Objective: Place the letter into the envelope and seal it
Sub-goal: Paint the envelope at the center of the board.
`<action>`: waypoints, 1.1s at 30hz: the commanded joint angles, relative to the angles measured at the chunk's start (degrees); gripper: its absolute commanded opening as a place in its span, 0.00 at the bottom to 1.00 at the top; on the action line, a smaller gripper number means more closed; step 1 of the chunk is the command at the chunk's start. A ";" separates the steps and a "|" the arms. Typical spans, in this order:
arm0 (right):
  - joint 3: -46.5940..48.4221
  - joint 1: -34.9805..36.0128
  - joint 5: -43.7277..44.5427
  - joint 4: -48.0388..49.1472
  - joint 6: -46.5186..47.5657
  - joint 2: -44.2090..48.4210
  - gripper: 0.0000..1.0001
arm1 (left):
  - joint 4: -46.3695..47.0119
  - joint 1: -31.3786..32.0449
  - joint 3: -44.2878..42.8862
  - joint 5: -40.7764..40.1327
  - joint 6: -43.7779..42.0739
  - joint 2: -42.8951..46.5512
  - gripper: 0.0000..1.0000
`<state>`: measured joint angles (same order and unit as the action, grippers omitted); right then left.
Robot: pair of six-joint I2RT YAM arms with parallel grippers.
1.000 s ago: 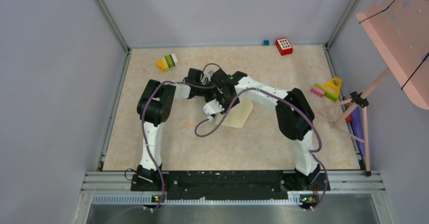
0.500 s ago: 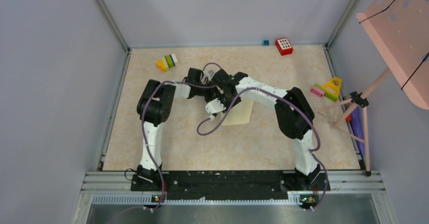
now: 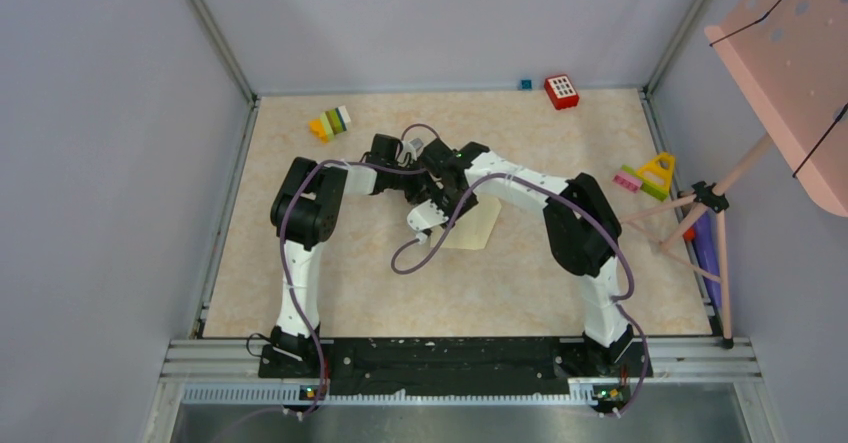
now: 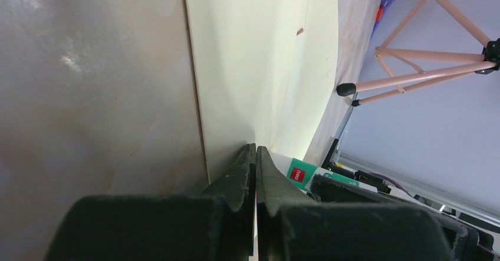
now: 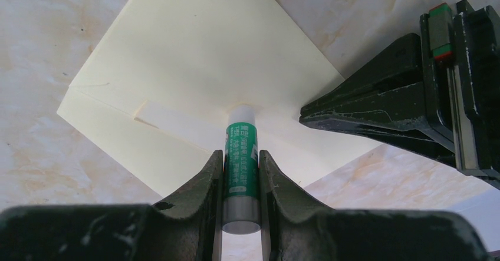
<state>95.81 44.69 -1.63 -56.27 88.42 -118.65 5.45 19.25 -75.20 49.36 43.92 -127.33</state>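
The right gripper [image 5: 240, 155] had its jaws closed part-way onto a green glue stick [image 5: 240, 175], clamped upright along the fingers; the stick's white tip touched the face of the envelope [image 5: 188, 55] just ahead of the fingertips, close to a fold line running across the paper; a pale narrow strip [image 5: 158, 114] lay on that fold to the left of the tip.

The left gripper [image 4: 255, 150] had its jaws fully closed, the two fingers pressed flat together; their shared point met the envelope's face, and in the right wrist view they came in from the right, low over the paper's right corner and just beside the stick; whether a layer of paper was pinched between them could not be told. From the left wrist view the cream sheet ran away from the fingertips, slightly bowed, with a small dark mark far up its face; a grey-brown blurred surface filled the side next to it.

The envelope lay on the marbled table [image 3: 330, 283] near its middle, turned at an angle, mostly covered by the two wrists in the top view, only its right part showing; a purple cable [image 3: 425, 255] looped just beside its near-left corner.

Farther out sat stacked coloured bricks [image 3: 331, 123] at the far left, a red block [image 3: 561, 91] at the far edge, a yellow triangular toy [image 3: 657, 173] at the right, and a pink tripod stand [image 3: 715, 203] beyond it.
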 commanded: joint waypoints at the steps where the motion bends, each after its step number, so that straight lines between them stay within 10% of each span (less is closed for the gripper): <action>1: 1.35 1.47 -4.51 -6.03 -0.09 0.96 0.00 | -3.96 -0.37 0.59 -9.93 -3.79 -0.97 0.00; 33: 1.58 -0.55 3.52 4.71 -1.69 -2.25 0.00 | -3.80 -0.27 0.72 -10.07 -4.11 -0.86 0.00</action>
<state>96.07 45.28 -0.78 -54.81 85.91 -118.91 5.48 19.25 -75.22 49.32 43.55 -127.33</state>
